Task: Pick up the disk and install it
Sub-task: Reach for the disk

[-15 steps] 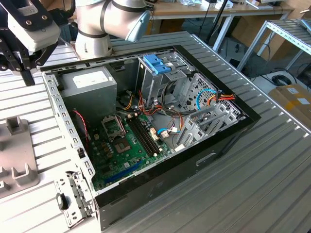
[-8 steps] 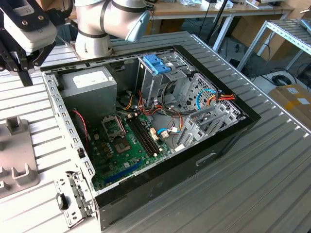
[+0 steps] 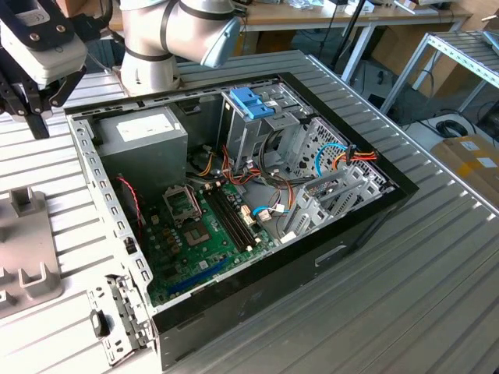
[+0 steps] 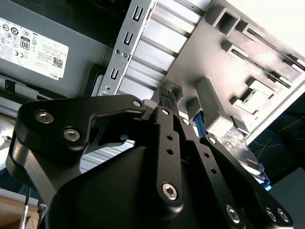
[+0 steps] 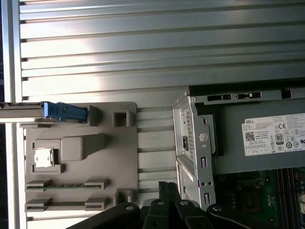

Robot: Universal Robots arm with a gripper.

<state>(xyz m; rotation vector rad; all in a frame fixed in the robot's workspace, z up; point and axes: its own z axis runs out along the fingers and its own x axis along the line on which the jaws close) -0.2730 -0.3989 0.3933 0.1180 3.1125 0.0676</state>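
While the gripper (image 3: 37,125) hangs over the ribbed metal counter (image 3: 437,257) with its black fingers drawn together and nothing between them, the disk (image 5: 52,111) sits apart from it, untouched. In the exterior view the gripper is just outside the open computer case (image 3: 327,257), off the corner where the grey power supply (image 3: 144,136) sits. In both wrist views its fingertips (image 5: 167,187) point into the strip of counter between the case wall and a grey plastic holder (image 5: 81,162).

The holder lies flat on the counter beside the case, on the power supply's side. The disk stands on edge in one of the holder's slots, at the side of the holder farther from the case. In the first wrist view it shows as a thin metal edge with a light-blue frame piece. In the second wrist view the disk (image 4: 243,152) shows part of its labelled face and blue frame beyond the gripper's links (image 4: 167,93).

Inside the case, the green circuit board (image 3: 195,234) lies on the floor next to the power supply. A metal cage with a blue latch (image 3: 251,101) on top stands at the case's far wall, under the silver arm (image 3: 171,39).
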